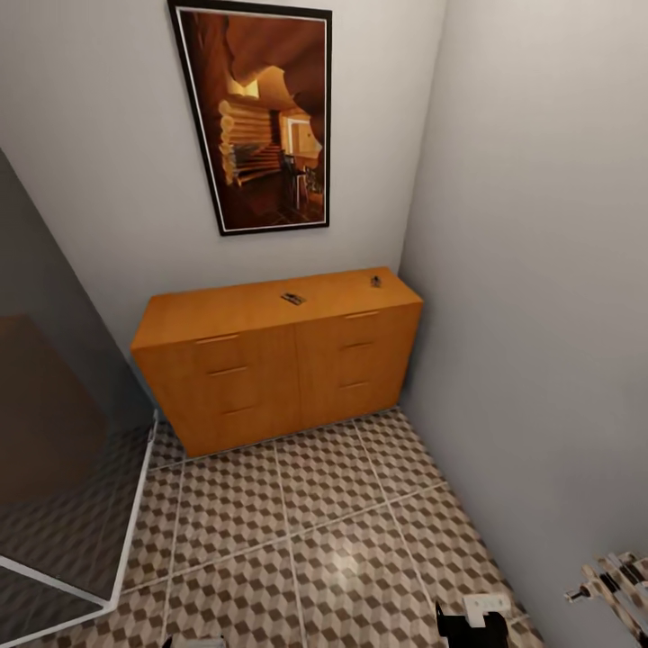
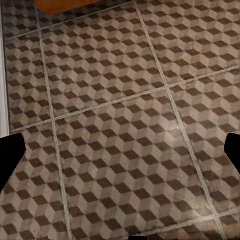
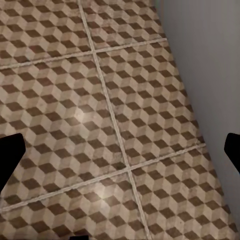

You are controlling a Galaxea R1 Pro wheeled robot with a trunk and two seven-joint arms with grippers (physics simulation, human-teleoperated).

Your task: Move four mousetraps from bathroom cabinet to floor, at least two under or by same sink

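Note:
The orange-brown cabinet (image 1: 270, 369) stands against the far wall, all its drawer fronts shut. Two small mousetraps lie on its top, one near the middle (image 1: 292, 298) and one toward the right end (image 1: 375, 281); they are too small for detail. The cube-patterned bathroom floor (image 1: 315, 513) stretches from the cabinet to me. My left gripper (image 2: 120, 152) hangs open over bare tiles, its dark fingertips (image 2: 10, 155) far apart. My right gripper (image 3: 120, 150) is open too, above tiles beside the grey wall (image 3: 210, 60). The sink is out of view.
A glass shower panel with a white frame (image 1: 135, 522) closes off the left side. The grey right wall (image 1: 540, 315) runs close to the cabinet's end. A pale rack-like fixture (image 1: 616, 580) sticks out low on the right. A framed picture (image 1: 261, 117) hangs above the cabinet.

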